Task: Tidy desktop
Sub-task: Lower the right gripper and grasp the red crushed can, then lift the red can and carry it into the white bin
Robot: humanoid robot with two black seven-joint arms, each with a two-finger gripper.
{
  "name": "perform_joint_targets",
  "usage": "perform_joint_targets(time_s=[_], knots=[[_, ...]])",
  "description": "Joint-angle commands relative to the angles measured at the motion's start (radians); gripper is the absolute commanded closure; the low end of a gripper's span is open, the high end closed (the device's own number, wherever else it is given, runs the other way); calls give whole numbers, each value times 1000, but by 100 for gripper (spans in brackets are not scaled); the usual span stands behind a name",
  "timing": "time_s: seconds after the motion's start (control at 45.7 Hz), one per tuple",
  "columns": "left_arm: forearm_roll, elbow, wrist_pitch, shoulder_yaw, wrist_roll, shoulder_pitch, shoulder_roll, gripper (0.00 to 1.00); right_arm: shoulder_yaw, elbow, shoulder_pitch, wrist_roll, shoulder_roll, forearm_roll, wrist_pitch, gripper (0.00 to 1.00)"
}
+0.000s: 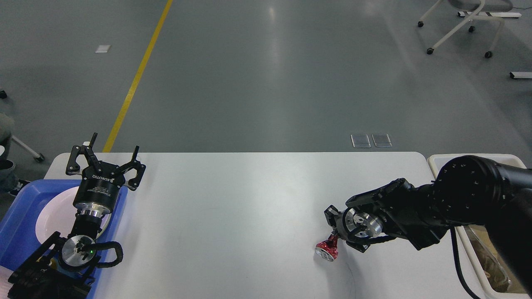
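Surface long axis left to right, far edge toward the floor.
Left pincer gapes released at the far-left corner, above the blue tray; right pincer, near the front edge right of centre, meets a small red object, grip unclear.

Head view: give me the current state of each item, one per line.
left gripper: open, empty, raised above the blue tray's far edge.
right gripper: lowered onto the red object; fingers hidden.
red object: on the desktop.
blue tray: holds a white plate.
cream bin: contents unclear.
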Motion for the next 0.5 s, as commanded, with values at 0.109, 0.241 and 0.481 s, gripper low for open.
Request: perform_joint_targets(time_s=[0.109, 0.241, 0.481], knots=[[0, 0, 0, 1, 0, 0, 0, 4, -2, 15, 26, -2, -12, -2, 9, 100], [0, 0, 1, 0, 0, 0, 0, 4, -23, 186, 172, 0, -82, -18, 40, 100], [0, 0, 1, 1, 0, 0, 0, 4, -130, 447, 554, 1, -179, -277, 363, 100]])
